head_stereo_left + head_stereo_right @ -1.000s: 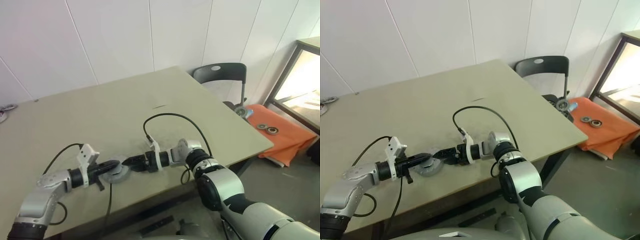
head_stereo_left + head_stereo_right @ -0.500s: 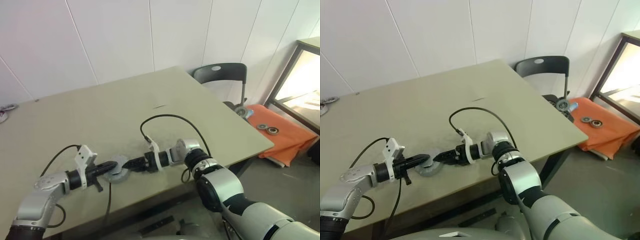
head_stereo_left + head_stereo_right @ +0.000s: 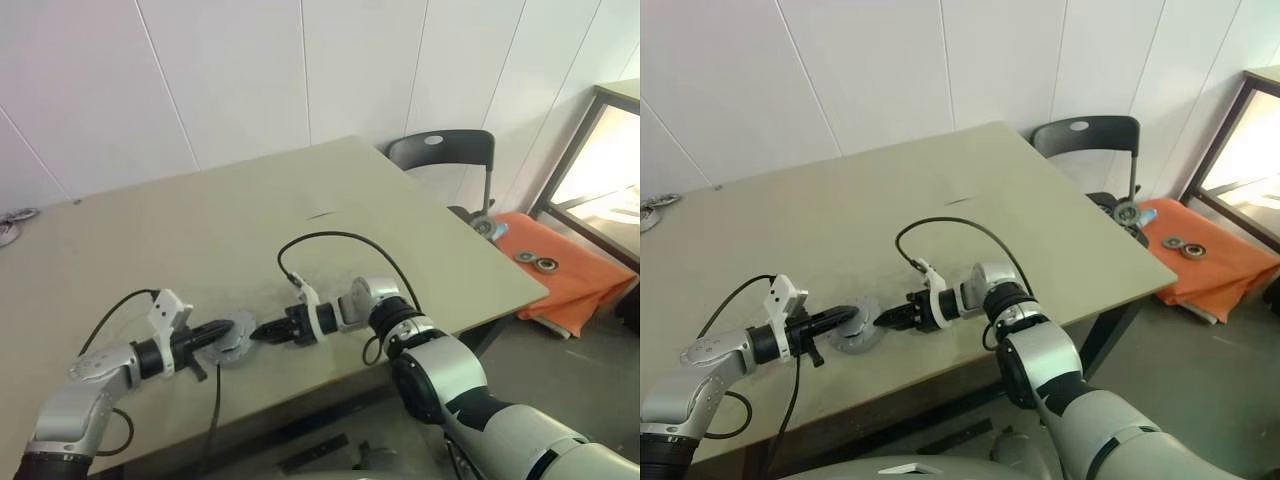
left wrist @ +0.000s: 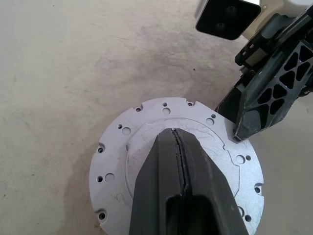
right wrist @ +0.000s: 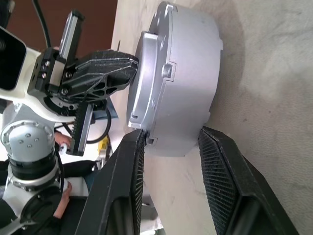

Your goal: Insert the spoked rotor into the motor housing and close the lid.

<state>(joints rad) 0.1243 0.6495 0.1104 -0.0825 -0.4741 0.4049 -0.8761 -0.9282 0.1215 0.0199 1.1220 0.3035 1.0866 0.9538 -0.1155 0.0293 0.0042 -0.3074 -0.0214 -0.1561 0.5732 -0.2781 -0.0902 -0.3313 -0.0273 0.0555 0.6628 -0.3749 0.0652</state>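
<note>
The motor housing (image 5: 188,83) is a squat silver drum on the tan table (image 3: 250,220), near the front edge. Its lid (image 4: 146,142), a silver plate with small holes, sits on top. The spoked rotor is hidden. My left gripper (image 4: 174,132) is shut, and its tips press on the middle of the lid. My right gripper (image 5: 171,134) comes in from the opposite side. One of its fingers lies against the lid's rim and the other against the base. In the left eye view both grippers meet at the housing (image 3: 232,338).
Black cables loop over the table behind both wrists. A black chair (image 3: 445,150) stands past the table's far right corner. An orange cloth (image 3: 560,280) with round metal parts lies to the right. Most of the tabletop behind the housing is bare.
My right gripper's fingers have narrowed from wide open onto the housing's edge. The left gripper has stayed shut on the lid.
</note>
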